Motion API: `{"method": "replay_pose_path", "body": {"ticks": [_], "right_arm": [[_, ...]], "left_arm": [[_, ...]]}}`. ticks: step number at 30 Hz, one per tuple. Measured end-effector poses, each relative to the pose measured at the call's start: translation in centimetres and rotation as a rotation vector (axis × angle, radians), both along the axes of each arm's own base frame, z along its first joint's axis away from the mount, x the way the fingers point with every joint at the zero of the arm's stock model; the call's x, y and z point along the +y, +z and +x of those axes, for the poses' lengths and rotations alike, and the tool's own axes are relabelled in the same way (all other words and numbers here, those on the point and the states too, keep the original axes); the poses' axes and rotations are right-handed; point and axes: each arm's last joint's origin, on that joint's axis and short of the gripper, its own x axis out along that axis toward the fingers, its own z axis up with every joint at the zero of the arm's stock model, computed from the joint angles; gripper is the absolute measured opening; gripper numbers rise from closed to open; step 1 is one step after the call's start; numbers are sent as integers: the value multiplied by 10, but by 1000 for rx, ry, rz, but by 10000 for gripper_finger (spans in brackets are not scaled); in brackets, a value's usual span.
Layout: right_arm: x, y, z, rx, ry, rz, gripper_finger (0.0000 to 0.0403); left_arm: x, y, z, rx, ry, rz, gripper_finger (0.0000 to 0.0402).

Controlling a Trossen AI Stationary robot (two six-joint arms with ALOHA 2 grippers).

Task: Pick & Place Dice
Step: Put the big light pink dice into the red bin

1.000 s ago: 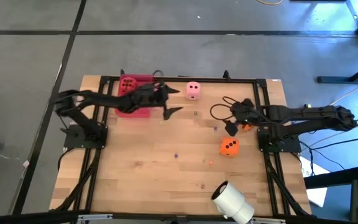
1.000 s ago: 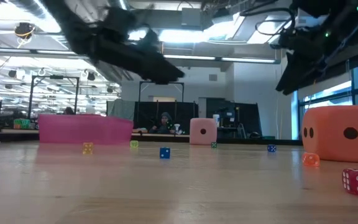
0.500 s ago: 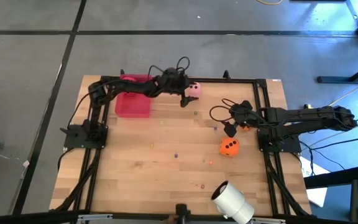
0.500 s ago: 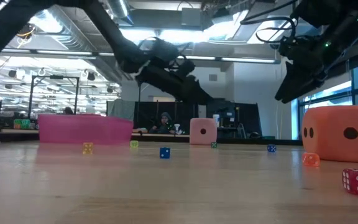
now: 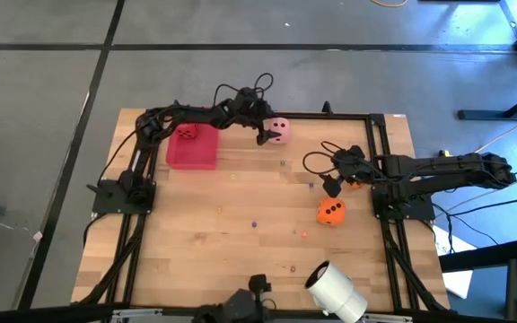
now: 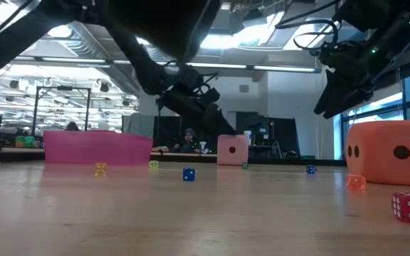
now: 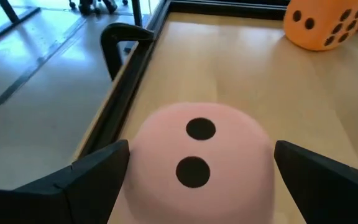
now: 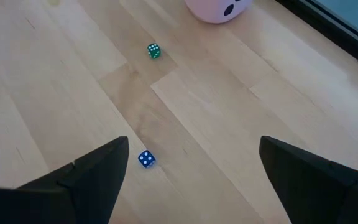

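Note:
The pale pink die (image 5: 280,130) rests on its bottom face near the table's far edge. My left gripper (image 5: 265,135) is open, and in the left wrist view its fingers stand close on either side of that pink die (image 7: 197,165). The red die (image 5: 187,134) lies in the red tray (image 5: 192,154). One orange die (image 5: 331,212) sits on the table at the right. A second orange die (image 5: 356,182) is half hidden under my right arm. My right gripper (image 5: 333,184) hangs open above the table, holding nothing.
A white roll (image 5: 335,292) lies at the near right. Several tiny dice are scattered on the wood, among them a green one (image 8: 154,51) and a blue one (image 8: 145,159). A black frame rail (image 7: 126,81) runs just beyond the pink die.
My left gripper has swung from beside the red tray toward the table's right and far edge and come down. It now straddles the pink die and has stayed open. The pink die has not moved.

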Motion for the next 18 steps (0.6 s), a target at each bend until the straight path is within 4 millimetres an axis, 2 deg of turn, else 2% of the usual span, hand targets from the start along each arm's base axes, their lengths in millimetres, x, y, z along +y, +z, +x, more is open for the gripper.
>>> {"method": "replay_pose_path", "body": {"ticks": [5,18], "right_arm": [[0,0,0,0,0,0,361],[1,0,0,-1,15,19,361]], "left_arm": [[2,-8,1,8,-11,9,400],[2,-12,-1,54,-5,-4,400]]}}
